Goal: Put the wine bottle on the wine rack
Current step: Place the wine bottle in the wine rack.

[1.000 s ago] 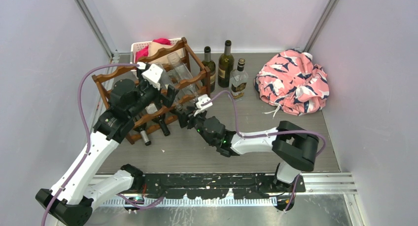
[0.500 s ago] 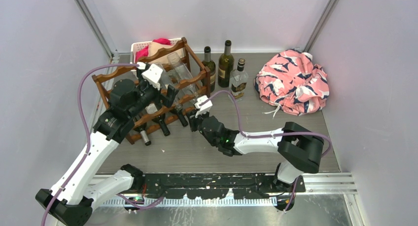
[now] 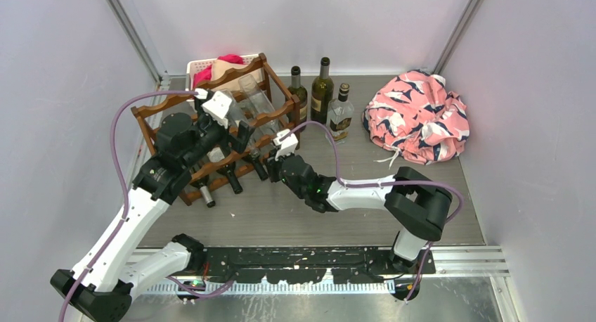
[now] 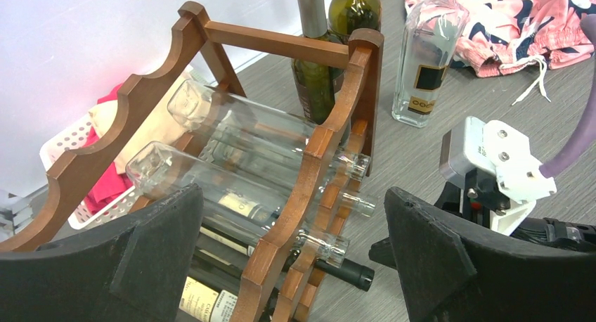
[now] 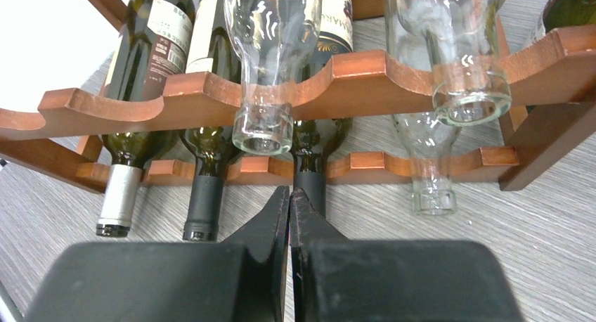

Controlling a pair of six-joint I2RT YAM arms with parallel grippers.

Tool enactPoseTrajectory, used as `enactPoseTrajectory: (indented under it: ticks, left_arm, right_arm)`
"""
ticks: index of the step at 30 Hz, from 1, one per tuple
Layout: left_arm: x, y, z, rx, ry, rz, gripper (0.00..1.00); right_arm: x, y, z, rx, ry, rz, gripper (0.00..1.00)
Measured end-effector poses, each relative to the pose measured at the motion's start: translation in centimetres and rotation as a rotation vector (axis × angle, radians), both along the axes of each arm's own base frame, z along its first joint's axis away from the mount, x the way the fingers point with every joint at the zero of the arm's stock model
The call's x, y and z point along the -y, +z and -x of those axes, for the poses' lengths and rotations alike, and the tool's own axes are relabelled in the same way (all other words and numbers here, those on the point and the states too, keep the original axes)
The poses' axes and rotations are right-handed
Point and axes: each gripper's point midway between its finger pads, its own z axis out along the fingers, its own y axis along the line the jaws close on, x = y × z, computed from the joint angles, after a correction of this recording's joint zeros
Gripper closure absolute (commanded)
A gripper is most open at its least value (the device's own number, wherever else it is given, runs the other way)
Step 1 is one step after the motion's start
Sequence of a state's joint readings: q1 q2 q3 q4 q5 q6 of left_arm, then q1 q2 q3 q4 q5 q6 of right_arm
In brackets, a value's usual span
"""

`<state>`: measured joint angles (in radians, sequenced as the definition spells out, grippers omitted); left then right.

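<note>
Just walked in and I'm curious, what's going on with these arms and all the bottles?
Bottles are being loaded into the wine rack, which already holds several, clear and dark. The right gripper has its fingers shut on nothing, tips by the neck of a dark bottle in the bottom row. The left gripper hovers open above the rack. Three bottles stand beside it.

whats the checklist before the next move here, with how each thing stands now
1. Right hand shut, empty: ok.
2. Left hand open, empty, over the rack: ok.
3. Dark bottle at the right hand's tips lies in the lower tier: ok.
4. That bottle pushed fully home: cannot tell.
5. Clear bottles rest in the rail's scallops: ok.
6. Three standing bottles beside the rack, not loaded: not ok.
</note>
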<state>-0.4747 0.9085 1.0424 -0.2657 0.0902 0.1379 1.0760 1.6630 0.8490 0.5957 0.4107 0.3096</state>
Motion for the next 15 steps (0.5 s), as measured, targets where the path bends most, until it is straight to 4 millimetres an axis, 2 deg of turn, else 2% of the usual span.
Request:
enactPoseTrajectory:
  ticks: [9,15]
  left_arm:
    - [-0.1,0.1,0.1,0.004,0.0,0.002,0.01]
    - [-0.1,0.1,0.1,0.004,0.0,0.001,0.01]
  right_arm:
    - [-1.5,0.1,-0.4,-0.013,0.032,-0.02,0.92]
    - [-1.7,0.1,-0.9,-0.015,0.026,-0.023,0.92]
